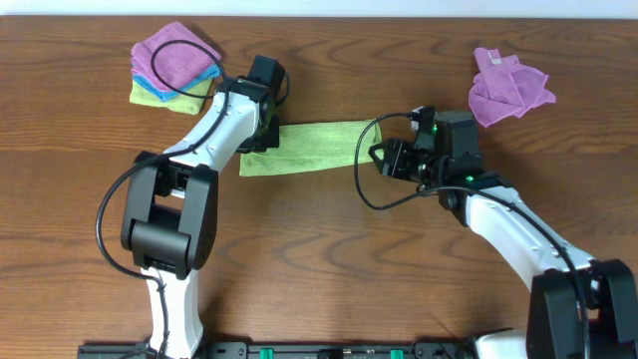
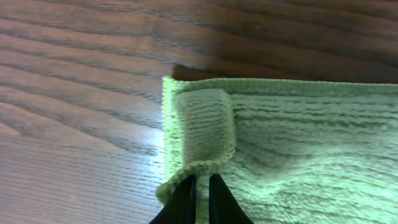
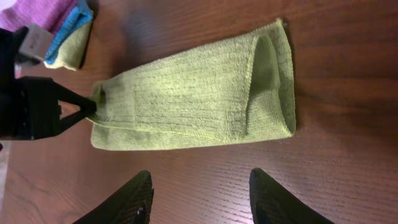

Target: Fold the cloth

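Pinching the cloth [image 1: 314,147] at its end, the left tool [image 2: 202,183] grips; right tool [image 3: 200,177] hangs released.

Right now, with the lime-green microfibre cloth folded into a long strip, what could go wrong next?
The left gripper pinches only the very edge of the lime-green microfibre cloth, so it could slip out when pulled. The open right gripper holds nothing, so a one-sided pull might drag the strip askew.
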Motion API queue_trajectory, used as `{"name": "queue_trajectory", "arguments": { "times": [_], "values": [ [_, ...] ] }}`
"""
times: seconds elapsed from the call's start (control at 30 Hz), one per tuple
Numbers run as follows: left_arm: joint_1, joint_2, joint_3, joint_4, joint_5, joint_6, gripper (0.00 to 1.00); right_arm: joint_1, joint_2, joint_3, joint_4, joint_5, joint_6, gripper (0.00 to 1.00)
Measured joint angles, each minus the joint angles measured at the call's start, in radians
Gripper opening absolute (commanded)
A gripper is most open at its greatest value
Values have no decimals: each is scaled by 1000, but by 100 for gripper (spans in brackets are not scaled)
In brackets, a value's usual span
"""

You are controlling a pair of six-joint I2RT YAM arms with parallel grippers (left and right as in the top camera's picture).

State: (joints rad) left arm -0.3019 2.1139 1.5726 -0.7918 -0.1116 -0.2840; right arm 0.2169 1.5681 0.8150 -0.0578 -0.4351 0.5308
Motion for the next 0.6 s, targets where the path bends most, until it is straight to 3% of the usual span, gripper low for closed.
{"name": "queue_trajectory", "arguments": {
  "times": [0.6],
  "values": [
    [-1,0,-72,68,31,-26,6,0,177,-5,138,31,6,59]
  ]
}}
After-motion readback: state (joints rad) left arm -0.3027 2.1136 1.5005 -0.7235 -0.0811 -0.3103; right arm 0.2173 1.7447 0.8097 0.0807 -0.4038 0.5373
